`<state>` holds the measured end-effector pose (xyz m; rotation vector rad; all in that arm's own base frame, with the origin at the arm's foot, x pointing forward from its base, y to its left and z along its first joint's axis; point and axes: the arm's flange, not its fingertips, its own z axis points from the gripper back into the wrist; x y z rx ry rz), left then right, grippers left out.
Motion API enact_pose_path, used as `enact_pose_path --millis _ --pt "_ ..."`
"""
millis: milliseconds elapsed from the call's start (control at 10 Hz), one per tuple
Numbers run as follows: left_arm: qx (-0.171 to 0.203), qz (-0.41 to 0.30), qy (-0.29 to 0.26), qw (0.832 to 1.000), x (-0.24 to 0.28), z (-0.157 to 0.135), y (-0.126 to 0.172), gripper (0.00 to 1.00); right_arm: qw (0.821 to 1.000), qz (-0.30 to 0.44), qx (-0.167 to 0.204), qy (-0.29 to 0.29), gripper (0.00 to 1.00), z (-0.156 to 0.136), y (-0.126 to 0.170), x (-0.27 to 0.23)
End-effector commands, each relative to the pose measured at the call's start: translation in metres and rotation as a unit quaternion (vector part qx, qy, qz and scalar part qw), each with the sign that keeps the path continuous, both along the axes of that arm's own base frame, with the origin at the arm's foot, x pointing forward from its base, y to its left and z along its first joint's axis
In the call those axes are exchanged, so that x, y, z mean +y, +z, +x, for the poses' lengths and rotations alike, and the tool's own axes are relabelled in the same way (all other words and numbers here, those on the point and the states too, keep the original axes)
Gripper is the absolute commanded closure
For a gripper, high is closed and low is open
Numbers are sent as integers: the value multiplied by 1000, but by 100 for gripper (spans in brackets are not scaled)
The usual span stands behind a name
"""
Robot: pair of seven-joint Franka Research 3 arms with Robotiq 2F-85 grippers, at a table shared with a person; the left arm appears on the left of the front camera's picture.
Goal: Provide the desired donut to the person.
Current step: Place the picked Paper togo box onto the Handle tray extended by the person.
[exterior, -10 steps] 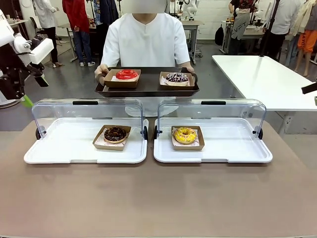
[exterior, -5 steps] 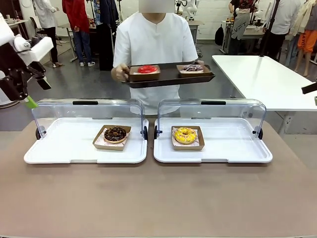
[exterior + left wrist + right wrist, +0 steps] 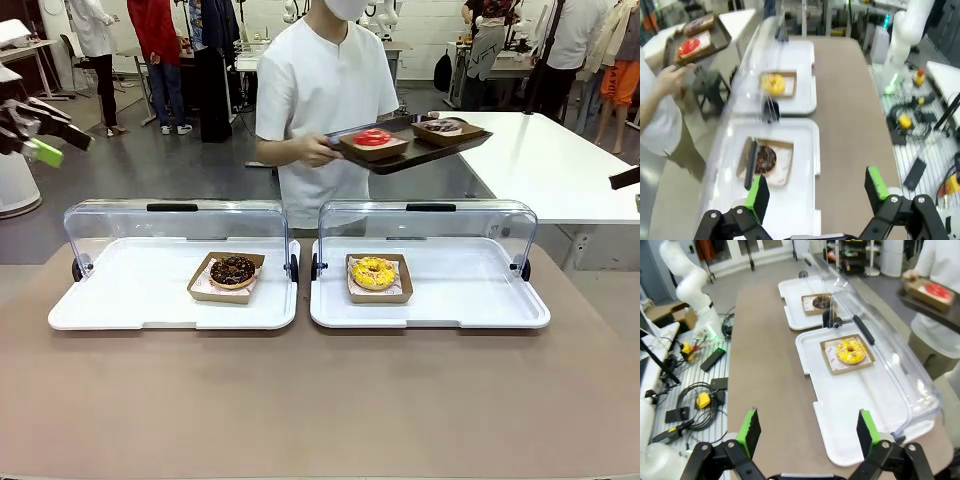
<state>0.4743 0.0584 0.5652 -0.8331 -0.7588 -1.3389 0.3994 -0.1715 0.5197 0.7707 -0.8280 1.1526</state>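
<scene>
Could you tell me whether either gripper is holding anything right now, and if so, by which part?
Nothing is held: the left gripper and the right gripper are both open and empty, above the table.

Near table strip [image 3: 320, 400] bare, open for passing. Two white trays [image 3: 150, 300] [image 3: 470, 295] side by side, narrow gap between. Clear lids [image 3: 175, 225] [image 3: 428, 225] raised along far edges, blocking reach across to person [image 3: 325, 90]; access to chocolate donut [image 3: 233, 269] and yellow donut [image 3: 373, 272] from near side or above. Dark tray [image 3: 410, 145] held above lids, right of middle.
</scene>
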Motion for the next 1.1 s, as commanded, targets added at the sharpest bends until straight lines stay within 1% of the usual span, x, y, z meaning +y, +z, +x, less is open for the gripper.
enact_pose_path --millis 0,100,200,300,500,600,800,900,1000 --pt "-18 -51 -18 998 34 12 -15 0 1000 3 -2 2 0 0 1 1" --pt "-49 -59 -18 997 52 7 -28 0 1000 3 -2 2 0 0 1 1" --pt "-79 -77 -6 994 71 0 -44 0 1000 3 -2 2 0 0 1 1" --pt "-102 -98 20 990 88 -5 -54 0 1000 3 -2 2 0 0 1 1" --pt "-122 -107 89 983 116 -14 -64 0 1000 3 -2 2 0 0 1 1" --pt "-123 -110 104 981 125 -20 -65 0 1000 3 -2 2 0 0 1 1" --pt "-115 -107 113 981 132 -22 -64 0 1000 3 -2 2 0 0 1 1" --pt "-101 -110 106 983 131 -23 -64 0 1000 3 -2 2 0 0 1 1" --pt "-76 -107 71 989 130 -24 -66 0 1000 3 -2 2 0 0 1 1"
